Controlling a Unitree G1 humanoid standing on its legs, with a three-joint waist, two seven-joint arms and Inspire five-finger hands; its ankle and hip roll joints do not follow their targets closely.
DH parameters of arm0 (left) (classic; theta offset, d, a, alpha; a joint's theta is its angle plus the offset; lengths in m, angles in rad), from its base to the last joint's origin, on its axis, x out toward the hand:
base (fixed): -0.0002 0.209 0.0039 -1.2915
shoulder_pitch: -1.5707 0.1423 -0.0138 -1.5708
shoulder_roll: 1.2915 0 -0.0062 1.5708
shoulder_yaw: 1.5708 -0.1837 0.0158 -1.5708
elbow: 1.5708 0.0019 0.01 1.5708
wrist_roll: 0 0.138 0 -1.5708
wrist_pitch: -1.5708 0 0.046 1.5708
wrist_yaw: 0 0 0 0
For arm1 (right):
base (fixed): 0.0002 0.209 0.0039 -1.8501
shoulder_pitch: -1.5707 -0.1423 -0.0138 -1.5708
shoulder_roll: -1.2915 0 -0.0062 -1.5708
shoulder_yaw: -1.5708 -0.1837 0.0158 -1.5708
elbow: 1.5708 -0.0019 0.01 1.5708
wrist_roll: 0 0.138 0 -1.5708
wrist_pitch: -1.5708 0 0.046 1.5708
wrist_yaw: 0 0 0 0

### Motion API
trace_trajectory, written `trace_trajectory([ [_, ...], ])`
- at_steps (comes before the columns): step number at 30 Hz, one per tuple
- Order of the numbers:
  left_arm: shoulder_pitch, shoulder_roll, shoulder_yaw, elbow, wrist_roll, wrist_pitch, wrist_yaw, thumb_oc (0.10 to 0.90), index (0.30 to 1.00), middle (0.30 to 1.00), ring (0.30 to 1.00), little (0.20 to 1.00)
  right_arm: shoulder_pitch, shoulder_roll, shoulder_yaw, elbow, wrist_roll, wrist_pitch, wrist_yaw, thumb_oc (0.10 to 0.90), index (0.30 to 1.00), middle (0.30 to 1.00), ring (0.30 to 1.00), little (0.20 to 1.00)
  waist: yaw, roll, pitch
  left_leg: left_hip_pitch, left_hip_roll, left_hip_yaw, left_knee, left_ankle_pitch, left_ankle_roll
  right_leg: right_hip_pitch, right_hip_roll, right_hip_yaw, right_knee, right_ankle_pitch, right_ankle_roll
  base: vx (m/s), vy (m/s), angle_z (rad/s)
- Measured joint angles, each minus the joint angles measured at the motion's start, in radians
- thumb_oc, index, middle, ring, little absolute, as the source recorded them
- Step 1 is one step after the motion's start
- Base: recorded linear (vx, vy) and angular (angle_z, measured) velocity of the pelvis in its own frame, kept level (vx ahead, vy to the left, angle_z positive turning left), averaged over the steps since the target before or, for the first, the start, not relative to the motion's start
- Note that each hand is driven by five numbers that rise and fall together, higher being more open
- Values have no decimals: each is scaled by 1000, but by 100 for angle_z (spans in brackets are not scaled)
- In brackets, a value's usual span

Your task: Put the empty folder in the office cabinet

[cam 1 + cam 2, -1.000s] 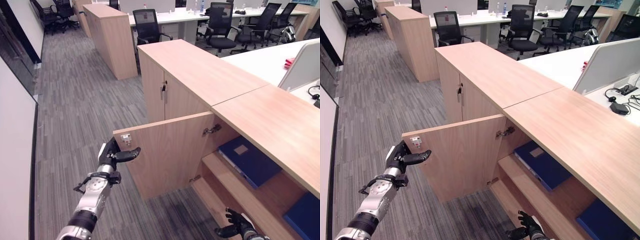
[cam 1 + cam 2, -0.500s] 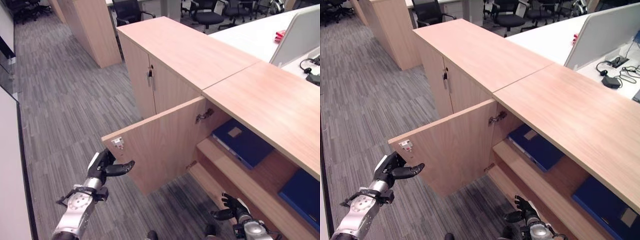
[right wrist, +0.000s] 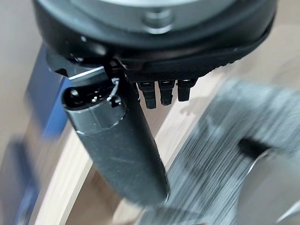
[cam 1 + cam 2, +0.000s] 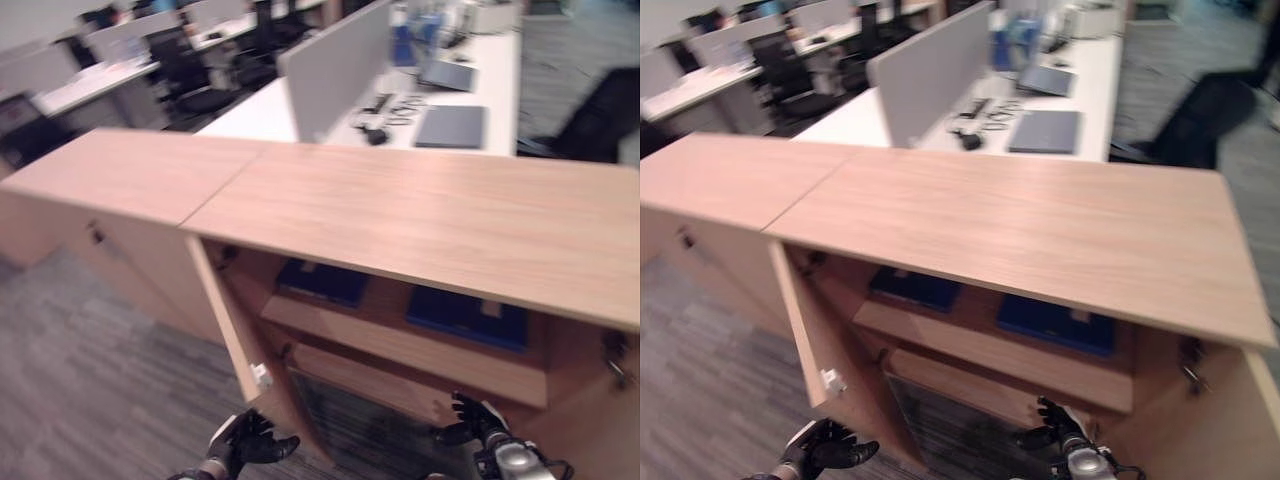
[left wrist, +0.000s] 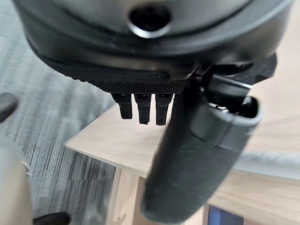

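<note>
**Cabinet standing open, both hands empty**

The long wooden office cabinet [image 4: 420, 215] is spanning the view, its left door [image 4: 235, 335] swinging out towards the robot and showing the shelves inside. Behind it, a white desk [image 4: 300, 105] with a grey partition [image 4: 930, 70] is carrying a laptop [image 4: 1045, 130] and small items. On the upper shelf [image 4: 990, 345] two blue folders are lying flat, one to the left [image 4: 915, 287], one to the right [image 4: 1055, 322], well apart. The left hand [image 4: 250, 442] is hovering low beside the door's lower edge, fingers relaxed and holding nothing. The right hand [image 4: 1060, 438] is hanging before the lower shelf, fingers loosely spread, also holding nothing.
</note>
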Motion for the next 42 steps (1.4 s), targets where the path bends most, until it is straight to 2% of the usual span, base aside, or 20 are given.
trace_trajectory([
  [2, -21, -19, -15, 12, -1, -1, 2, 800, 900, 900, 900, 900, 0, -19, 16, 38, -1, 20, -8, 800, 900, 900, 900, 900, -9, 1, 5, -4, 22, -60, 80, 3, -5, 31, 22, 80, -56, 16, -13, -37, -113, -80],
  [4, -54, -44, -28, 19, -2, -7, 4, 800, 900, 900, 900, 900, -9, -51, 33, 37, -2, 24, -21, 800, 900, 900, 900, 900, 10, -7, 12, -25, -71, -309, 79, -34, -16, 55, 24, 182, -164, 91, -32, -21, -109, -127],
  [7, -96, -55, -49, 22, -6, -13, 17, 800, 900, 900, 900, 900, -18, -41, 34, 39, -23, 28, -25, 800, 900, 900, 900, 900, 2, -22, 23, -38, -190, -503, -28, -60, -14, 69, 21, 239, -233, 141, -25, 38, -73, -66],
  [8, -110, -57, -51, 30, -10, -13, 25, 800, 900, 900, 900, 900, -19, -38, 34, 40, -30, 28, -25, 800, 900, 900, 900, 900, 1, -21, 23, -38, -221, -508, -47, -65, -3, 60, 21, 240, -252, 141, -24, 124, -95, -71],
  [9, -115, -60, -38, 33, -10, -14, 27, 800, 900, 900, 900, 900, -31, -24, 38, 40, -36, 28, -25, 800, 900, 900, 900, 900, -3, -23, 24, -47, -237, -508, -50, -100, 39, 53, 24, 245, -271, 142, -17, 168, -71, -103],
  [10, -134, -67, -29, 50, -10, -35, 36, 800, 900, 900, 900, 900, -56, -21, 39, 33, -38, 16, -23, 800, 900, 900, 900, 900, 20, 33, 16, -67, -253, -608, -106, -311, 136, 2, 78, 255, -223, 128, 12, 104, -37, -121],
  [11, -154, -69, -20, 59, -9, -43, 39, 800, 900, 900, 900, 900, -67, -3, 34, 36, -38, 17, -24, 800, 900, 900, 900, 900, 52, 35, 30, -54, -240, -593, -111, -259, 71, -67, 89, 236, -75, 87, -4, 109, -46, -133],
  [12, -169, -56, -7, 74, -9, -54, 49, 800, 900, 900, 900, 900, -61, 34, 39, 33, -38, 21, -17, 800, 900, 900, 900, 900, 65, 1, 42, -54, -247, -565, -97, -258, 74, -127, 77, 217, 168, -8, 12, 78, 1, -53],
  [13, -177, -39, -12, 75, -9, -55, 60, 800, 900, 900, 900, 900, -28, 65, 51, 26, -38, 21, 6, 800, 900, 900, 900, 900, 40, -58, 37, -46, -278, -575, -93, -254, 78, -98, 43, 220, 230, -79, 27, 140, 16, -11],
  [14, -195, -37, -12, 98, -8, -61, 65, 800, 900, 900, 900, 900, -15, 79, 56, 23, -38, 21, 19, 800, 900, 900, 900, 900, 41, -91, 45, -36, -305, -571, -79, -244, 68, -52, 23, 232, 160, -138, 12, 166, 66, 21],
  [16, -214, -44, -21, 149, 4, -57, 66, 800, 900, 900, 900, 900, -1, 82, 54, 19, -38, 21, 22, 800, 900, 900, 900, 900, 16, -84, 46, -48, -290, -566, -27, -217, 63, 31, 29, 246, 19, -69, 7, 190, 101, -16],
  [17, -221, -43, -20, 169, 16, -58, 70, 800, 900, 900, 900, 900, 9, 79, 54, 13, -38, 21, 29, 800, 900, 900, 900, 900, 14, -97, 52, -51, -291, -566, 0, -222, 58, 77, 22, 263, -45, -30, -5, 180, 125, -38],
  [19, -275, -40, -18, 276, 32, -61, 79, 800, 900, 900, 900, 900, 62, 54, 47, -57, -36, 20, 37, 800, 900, 900, 900, 900, -7, -106, 52, -25, -283, -540, -74, -227, 52, 156, 8, 282, -163, 24, 6, 145, 151, -34],
  [21, -364, -32, 7, 412, 50, -61, 108, 800, 900, 900, 900, 900, 90, 3, 33, -125, -34, 12, 55, 800, 900, 900, 900, 900, -50, -72, 39, -43, -242, -527, -141, -187, 59, 171, 20, 300, -226, 55, 43, 112, 161, -39],
  [22, -364, -24, 18, 424, 58, -62, 111, 800, 900, 900, 900, 900, 86, -6, 33, -129, -34, 12, 59, 800, 900, 900, 900, 900, -44, -59, 32, -33, -238, -511, -141, -160, 53, 173, 18, 318, -235, 60, 58, 89, 134, -65],
  [25, -365, 51, 14, 449, 144, -96, 44, 800, 900, 900, 900, 900, 143, 4, 26, -139, -32, -15, 85, 800, 900, 900, 900, 900, -64, -165, 21, -20, -323, -447, -143, -180, 94, 175, -61, 374, -291, 113, 107, 83, 203, -55],
  [32, -392, 119, 14, 472, 156, -92, 49, 800, 900, 900, 900, 900, 154, 81, 11, -115, 5, -18, 94, 800, 900, 900, 900, 900, -85, -238, 6, -69, -346, -396, -143, -173, 102, 117, -95, 398, -333, 142, 143, -2, 137, -23],
  [39, -426, 116, 17, 443, 143, -92, 159, 800, 900, 900, 900, 900, 147, 142, -33, -80, 24, -17, 73, 800, 900, 900, 900, 900, -86, -290, -3, -140, -338, -403, -143, -158, 104, 23, -104, 335, -304, 127, 173, -57, 59, 2],
  [41, -400, 78, 24, 382, 124, -91, 196, 800, 900, 900, 900, 900, 131, 146, -66, -58, 26, -23, 57, 800, 900, 900, 900, 900, -60, -249, 12, -146, -313, -379, -144, -131, 129, 20, -114, 238, -296, 116, 182, -112, 26, -37],
  [42, -364, 38, 26, 309, 103, -93, 208, 800, 900, 900, 900, 900, 116, 136, -86, -41, 26, -17, 42, 800, 900, 900, 900, 900, -30, -233, 19, -140, -290, -348, -144, -106, 133, 0, -147, 67, -202, 110, 175, -87, 2, -35],
])
